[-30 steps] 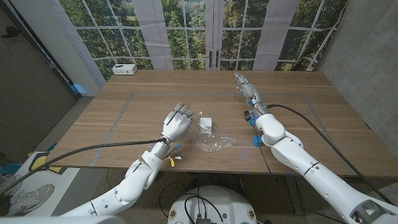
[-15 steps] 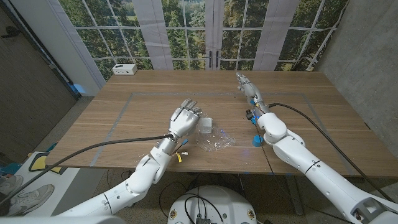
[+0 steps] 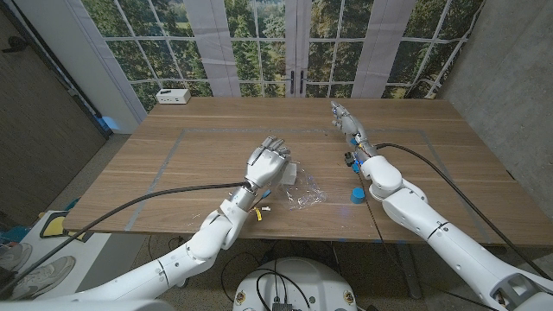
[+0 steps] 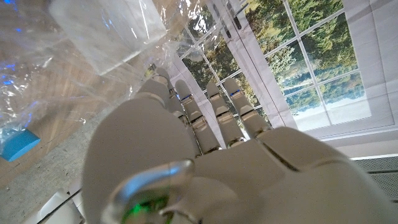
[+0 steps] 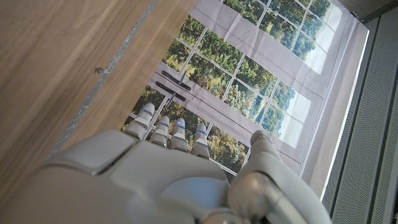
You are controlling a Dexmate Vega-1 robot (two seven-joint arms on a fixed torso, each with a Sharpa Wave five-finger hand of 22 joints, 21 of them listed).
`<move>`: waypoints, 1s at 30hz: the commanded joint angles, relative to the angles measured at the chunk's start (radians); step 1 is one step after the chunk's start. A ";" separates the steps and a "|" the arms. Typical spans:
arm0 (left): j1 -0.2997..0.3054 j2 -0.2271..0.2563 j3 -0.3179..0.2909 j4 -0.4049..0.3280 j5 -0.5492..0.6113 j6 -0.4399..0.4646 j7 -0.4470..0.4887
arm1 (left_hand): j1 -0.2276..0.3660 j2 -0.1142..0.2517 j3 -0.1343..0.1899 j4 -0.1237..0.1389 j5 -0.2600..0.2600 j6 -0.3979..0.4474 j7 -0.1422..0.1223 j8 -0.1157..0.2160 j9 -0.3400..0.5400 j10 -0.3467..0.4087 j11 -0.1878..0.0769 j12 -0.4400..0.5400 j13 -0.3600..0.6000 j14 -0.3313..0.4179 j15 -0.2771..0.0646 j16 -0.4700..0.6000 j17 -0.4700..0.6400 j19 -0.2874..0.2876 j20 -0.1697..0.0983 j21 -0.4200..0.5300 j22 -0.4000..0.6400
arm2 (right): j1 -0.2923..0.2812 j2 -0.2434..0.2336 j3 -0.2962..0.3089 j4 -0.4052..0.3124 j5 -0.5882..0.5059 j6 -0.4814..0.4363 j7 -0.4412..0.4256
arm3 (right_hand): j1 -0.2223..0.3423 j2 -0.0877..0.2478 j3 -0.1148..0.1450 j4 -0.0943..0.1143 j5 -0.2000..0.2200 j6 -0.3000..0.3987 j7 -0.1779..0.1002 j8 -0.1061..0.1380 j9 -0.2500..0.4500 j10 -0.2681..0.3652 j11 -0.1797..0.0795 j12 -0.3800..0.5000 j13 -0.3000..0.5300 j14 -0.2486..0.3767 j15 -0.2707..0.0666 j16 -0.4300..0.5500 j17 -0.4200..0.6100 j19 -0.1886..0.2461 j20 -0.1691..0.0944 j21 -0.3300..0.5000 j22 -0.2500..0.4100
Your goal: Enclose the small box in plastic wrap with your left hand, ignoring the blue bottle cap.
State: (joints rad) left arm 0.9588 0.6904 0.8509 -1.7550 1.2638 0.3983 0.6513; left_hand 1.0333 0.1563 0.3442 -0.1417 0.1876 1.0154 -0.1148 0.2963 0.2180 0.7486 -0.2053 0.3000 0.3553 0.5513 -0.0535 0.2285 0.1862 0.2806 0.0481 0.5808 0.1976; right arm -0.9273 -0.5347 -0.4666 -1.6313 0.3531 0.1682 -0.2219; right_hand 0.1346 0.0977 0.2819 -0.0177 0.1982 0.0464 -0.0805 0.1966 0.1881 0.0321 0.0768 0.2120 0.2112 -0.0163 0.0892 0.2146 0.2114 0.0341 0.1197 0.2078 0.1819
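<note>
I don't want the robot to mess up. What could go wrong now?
The left hand hovers right over the small box, partly covering it, so its fingers could knock the box off the plastic wrap.

The wrap is thin and crumpled; it might bunch up or cling to the hand instead of folding over the box.

The blue bottle cap sits just past the wrap's edge, so a dragged sheet could perhaps catch it.

My left hand [image 3: 269, 161] hovers over the box [image 3: 289, 175], fingers partly closed. Wrap [image 3: 304, 194] lies crumpled at its 4 o'clock, cap [image 3: 357, 196] further right. My right hand [image 3: 346, 122] waits at 1 o'clock.
</note>
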 commanded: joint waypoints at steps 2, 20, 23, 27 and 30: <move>-0.054 0.025 0.045 -0.043 -0.008 -0.039 -0.217 | -0.003 -0.025 0.001 -0.006 -0.006 -0.013 0.002 -0.001 0.004 -0.008 0.007 -0.008 0.004 0.000 -0.159 -0.010 0.003 0.005 0.001 0.007 0.003 | 0.006 -0.002 0.004 0.014 0.012 0.013 0.011 | 0.003 -0.003 0.007 -0.002 0.000 0.002 -0.004 0.000 0.002 0.002 -0.001 -0.001 0.002 0.003 0.005 0.001 0.003 -0.005 0.005 0.001 0.003; -0.008 0.060 -0.025 -0.137 -0.123 -0.051 -0.390 | -0.152 -0.121 -0.118 0.028 0.005 -0.618 -0.007 -0.136 -0.022 -0.258 0.061 -0.102 0.019 -0.127 -0.098 -0.032 0.016 -0.048 0.024 -0.009 0.001 | 0.029 0.007 -0.003 0.044 0.020 0.020 0.030 | 0.003 -0.003 0.008 -0.002 0.000 0.001 -0.005 -0.001 0.002 0.003 -0.001 -0.001 0.002 0.006 0.007 0.002 0.003 -0.003 0.004 0.002 0.003; 0.006 0.065 -0.063 -0.151 -0.226 -0.084 -0.395 | -0.179 -0.126 -0.129 0.037 0.006 -0.671 0.009 -0.131 -0.025 -0.302 0.068 -0.109 0.019 -0.147 -0.084 -0.033 0.017 -0.067 0.036 -0.017 0.001 | 0.028 0.004 -0.003 0.040 0.017 0.017 0.028 | 0.003 -0.003 0.008 -0.002 0.000 0.001 -0.005 -0.001 0.002 0.004 -0.001 -0.001 0.002 0.006 0.006 0.002 0.003 -0.003 0.004 0.002 0.003; 0.027 0.049 -0.103 -0.141 -0.338 -0.123 -0.341 | -0.220 -0.114 -0.138 0.057 0.007 -0.740 0.034 -0.127 -0.028 -0.358 0.103 -0.112 0.013 -0.180 -0.053 -0.034 0.022 -0.093 0.048 -0.028 0.002 | 0.028 0.003 -0.003 0.038 0.015 0.014 0.024 | 0.003 -0.003 0.009 -0.002 0.000 0.001 -0.005 -0.001 0.002 0.003 -0.001 -0.001 0.002 0.007 0.007 0.003 0.003 -0.002 0.004 0.003 0.003; 0.028 0.041 -0.109 -0.129 -0.360 -0.147 -0.297 | -0.230 -0.103 -0.138 0.064 0.008 -0.749 0.041 -0.125 -0.028 -0.364 0.113 -0.111 0.011 -0.183 -0.046 -0.032 0.024 -0.100 0.051 -0.030 0.003 | 0.030 0.001 -0.004 0.038 0.011 0.014 0.024 | 0.003 -0.002 0.009 -0.002 0.000 0.001 -0.005 -0.001 0.002 0.003 -0.001 -0.001 0.002 0.009 0.006 0.003 0.003 -0.002 0.004 0.003 0.003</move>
State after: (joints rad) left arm 0.9570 0.7450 0.8094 -1.8775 1.0935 0.3267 0.3137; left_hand 0.8130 0.0453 0.2048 -0.0858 0.1886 0.2769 -0.0776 0.1664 0.1905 0.3908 -0.1019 0.1897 0.3664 0.3754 -0.0431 0.1958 0.2061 0.1887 0.0965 0.5573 0.1980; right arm -0.9025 -0.5319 -0.4682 -1.5948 0.3695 0.1856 -0.1958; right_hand 0.1346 0.0977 0.2819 -0.0177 0.1982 0.0464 -0.0805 0.1966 0.1881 0.0321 0.0768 0.2120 0.2112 -0.0129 0.0925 0.2146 0.2114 0.0340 0.1197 0.2078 0.1819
